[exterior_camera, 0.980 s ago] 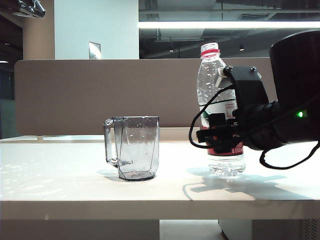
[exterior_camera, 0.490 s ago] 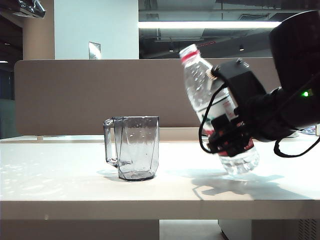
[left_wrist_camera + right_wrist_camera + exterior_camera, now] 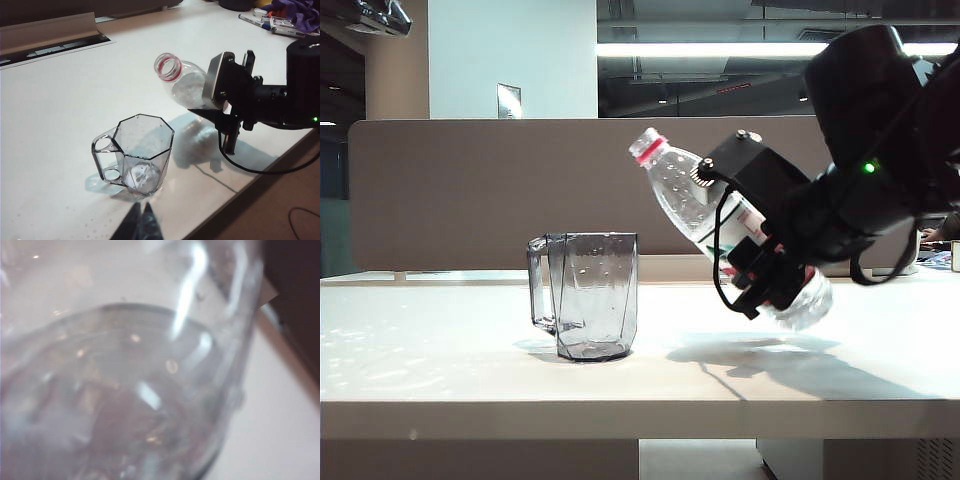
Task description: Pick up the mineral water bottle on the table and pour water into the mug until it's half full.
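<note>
Tipped over since a second ago: tall clear plastic mineral water bottle (image 3: pixel 692 200) with the red neck ring, then upright on the wide white counter (image 3: pixel 440 360), now lifted clear of it and slanted hard, open mouth pointing toward the transparent smoky-grey faceted mug (image 3: pixel 590 295), base raised above its own shadow. Capless, red ring bare around the mouth in the left wrist view (image 3: pixel 168 66). Mouth higher than the mug's rim and off to one side of it, not over the opening. No stream visible between the two. Clear colourless water (image 3: pixel 115 405) pooled against the bottle's curved wall in the right wrist view, surface line showing across the plastic.

Gripped around the label part by the right gripper (image 3: pixel 760 275), black, jaws clamped on the bottle from both sides, wrist rolled over with it; black cable looping beneath. Same gripper seen from the other arm (image 3: pixel 225 100), reaching in over the counter's near edge.

Mug unmoved, upright on the counter, squared handle turned away from the bottle, seemingly no water inside (image 3: pixel 137 155).

Left gripper (image 3: pixel 140 225) hovering high, well apart from the mug and the bottle, only the dark fingertips in view, tips close together, nothing between them.

Beyond, a beige partition (image 3: pixel 470 190) along the counter's back, and pens (image 3: pixel 255 21) lying at the far corner
</note>
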